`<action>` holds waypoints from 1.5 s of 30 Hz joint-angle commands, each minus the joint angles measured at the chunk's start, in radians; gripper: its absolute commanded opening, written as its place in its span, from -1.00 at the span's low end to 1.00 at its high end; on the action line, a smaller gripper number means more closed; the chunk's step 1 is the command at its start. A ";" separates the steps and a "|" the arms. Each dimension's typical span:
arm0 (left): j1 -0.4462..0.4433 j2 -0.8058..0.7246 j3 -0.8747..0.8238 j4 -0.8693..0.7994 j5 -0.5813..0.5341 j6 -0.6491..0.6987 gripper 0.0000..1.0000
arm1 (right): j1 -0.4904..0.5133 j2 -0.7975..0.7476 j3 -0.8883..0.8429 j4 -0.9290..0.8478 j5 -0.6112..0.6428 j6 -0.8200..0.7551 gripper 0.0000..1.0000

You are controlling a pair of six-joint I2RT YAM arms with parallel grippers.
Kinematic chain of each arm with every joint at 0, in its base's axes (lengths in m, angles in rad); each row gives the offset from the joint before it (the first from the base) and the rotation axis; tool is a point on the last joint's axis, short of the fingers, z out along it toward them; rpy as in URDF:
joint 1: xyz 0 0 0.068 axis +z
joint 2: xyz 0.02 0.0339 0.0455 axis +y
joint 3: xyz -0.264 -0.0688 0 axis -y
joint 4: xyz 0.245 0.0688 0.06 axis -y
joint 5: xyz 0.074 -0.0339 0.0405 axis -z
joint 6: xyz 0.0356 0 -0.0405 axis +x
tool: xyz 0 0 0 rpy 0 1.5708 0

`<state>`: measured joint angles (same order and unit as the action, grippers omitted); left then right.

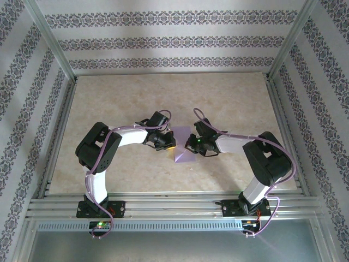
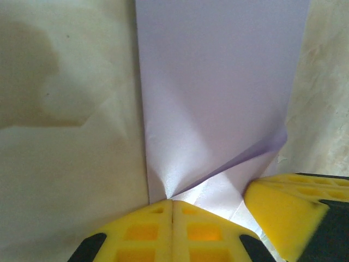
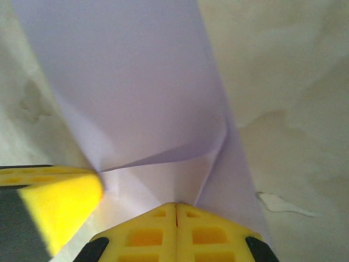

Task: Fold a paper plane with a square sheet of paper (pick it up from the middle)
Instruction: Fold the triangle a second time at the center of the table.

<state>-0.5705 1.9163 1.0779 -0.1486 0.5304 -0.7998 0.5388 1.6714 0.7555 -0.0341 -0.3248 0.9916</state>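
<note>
We see the left gripper [image 2: 172,210] and right gripper [image 3: 175,210] fully closed, each seemingly pinching the creased square sheet of paper [image 1: 183,154], which lies mid-way across the table [image 1: 163,98] between them.

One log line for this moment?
left gripper: shut on square sheet of paper | right gripper: shut on it | sheet: creased between them
</note>
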 commanded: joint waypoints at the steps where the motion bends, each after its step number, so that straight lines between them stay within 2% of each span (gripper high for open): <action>1: -0.014 0.027 0.007 -0.071 -0.041 0.022 -1.00 | -0.004 0.019 -0.027 -0.025 0.050 0.013 -0.99; 6: -0.014 0.004 0.018 -0.059 -0.033 0.025 -1.00 | -0.005 0.025 -0.042 -0.022 0.060 0.031 -0.99; 14: -0.021 -0.100 0.031 -0.055 -0.009 0.021 -0.80 | -0.005 0.034 -0.042 -0.015 0.057 0.041 -0.99; 19: -0.066 -0.163 -0.020 -0.058 -0.015 -0.018 -0.75 | -0.005 0.043 -0.042 -0.015 0.055 0.047 -0.99; 26: -0.157 -0.144 -0.032 -0.123 -0.034 -0.034 -0.77 | -0.005 0.056 -0.041 -0.015 0.052 0.053 -0.99; 45: -0.158 -0.103 -0.055 -0.195 -0.119 -0.039 -0.86 | -0.005 0.079 -0.025 -0.043 0.053 0.047 -0.99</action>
<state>-0.7311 1.7908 1.0267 -0.3061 0.4385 -0.8280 0.5385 1.6909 0.7486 0.0189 -0.3271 1.0412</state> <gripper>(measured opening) 0.076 0.051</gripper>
